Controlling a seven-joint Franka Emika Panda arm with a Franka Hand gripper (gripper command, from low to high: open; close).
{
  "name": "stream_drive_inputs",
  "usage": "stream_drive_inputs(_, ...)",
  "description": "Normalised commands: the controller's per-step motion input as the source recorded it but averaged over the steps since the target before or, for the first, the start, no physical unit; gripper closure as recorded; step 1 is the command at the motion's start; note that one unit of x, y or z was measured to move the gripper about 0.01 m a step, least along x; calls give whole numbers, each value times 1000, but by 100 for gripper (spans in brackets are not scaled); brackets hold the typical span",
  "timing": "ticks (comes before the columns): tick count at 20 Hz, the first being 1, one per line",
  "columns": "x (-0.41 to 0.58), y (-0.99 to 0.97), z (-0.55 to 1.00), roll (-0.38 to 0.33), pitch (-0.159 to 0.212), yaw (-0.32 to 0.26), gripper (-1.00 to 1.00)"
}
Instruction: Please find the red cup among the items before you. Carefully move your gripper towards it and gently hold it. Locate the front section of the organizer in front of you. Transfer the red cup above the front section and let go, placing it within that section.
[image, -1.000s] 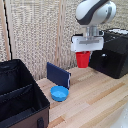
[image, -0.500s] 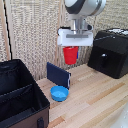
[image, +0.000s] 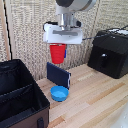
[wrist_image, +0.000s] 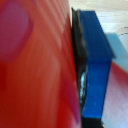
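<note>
Small red plastic cup (image: 58, 53), tapered toward its base, hangs in the air under the pale grey-white gripper (image: 61, 44) of the white robot arm. Cup upright, mouth up against the gripper block, base pointing down. Clear of the desk (image: 95, 97), light wood, well above it.

Wrist view: red cup wall (wrist_image: 35, 65) fills most of the frame, with one dark-blue finger (wrist_image: 95, 60) pressed flat against it. The fingers are clamped on the cup's wall near the rim. Second finger not visible in either view; the hold is judged from the cup hanging with nothing under it.

Below and a little toward the exterior view's right of the cup: a dark blue flat upright panel (image: 58, 75), standing on the desk. Just in front of that, a shallow blue bowl (image: 59, 93). Cup is lifted high enough to pass over both, which is likely why it is carried at this height.

Large black soft-sided fabric organizer (image: 22, 97) sits at the exterior view's lower left, open on top, inner partition visible. Its front section (image: 17, 107), the compartment along the near long wall, shows nothing inside from here. Cup is well apart from it, not yet over any compartment.

Black hard-cased appliance (image: 109, 52) at the exterior view's right, not involved.

Judgement: grasp and lift done, transfer under way. Remaining: travel toward the exterior view's left and nearer, centre over the front section, lower, release. Soft walls may snag the cup if it is released off-centre.
</note>
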Motion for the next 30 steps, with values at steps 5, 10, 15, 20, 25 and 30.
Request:
stream_drive_inputs(5, 42, 961, 257, -18, 14, 0, 100)
stream_drive_inputs(10, 24, 979, 58, -28, 41, 0, 100)
stream_drive_inputs(15, 48, 952, -83, -75, 44, 0, 100)
stream_drive_inputs(20, 93, 857, -313, -157, 18, 0, 100)
stream_drive_inputs(25, 74, 696, -355, -232, 21, 6, 100)
stream_drive_inputs(30, 21, 434, -213, -213, -15, 3, -100)
